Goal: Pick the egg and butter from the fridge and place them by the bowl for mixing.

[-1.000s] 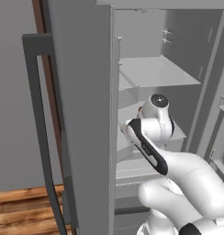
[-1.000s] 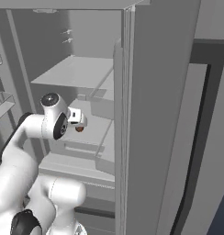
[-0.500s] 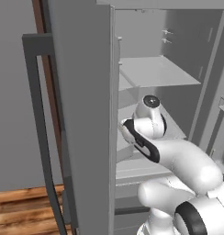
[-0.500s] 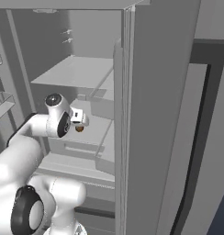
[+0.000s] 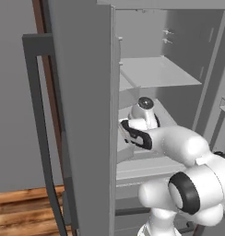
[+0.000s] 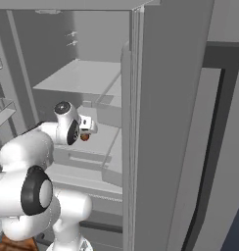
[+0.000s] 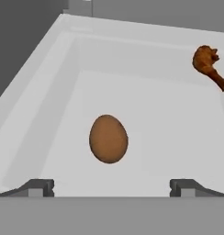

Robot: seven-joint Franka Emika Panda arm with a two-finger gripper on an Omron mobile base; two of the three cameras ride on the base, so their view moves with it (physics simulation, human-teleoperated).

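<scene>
The tall plain grey fridge (image 5: 82, 106) is seen with its upper doors swung open, and the white robot arm (image 6: 28, 147) is reached in over a white shelf (image 7: 146, 114) at mid height. On that shelf a smooth brown oval egg (image 7: 108, 138) is found lying free, with a small reddish-brown drumstick-shaped piece of food (image 7: 208, 65) set well apart from it towards the far corner. The dark two-finger gripper (image 7: 111, 186) is held spread wide just short of the egg, nothing being pinched between its tips.
</scene>
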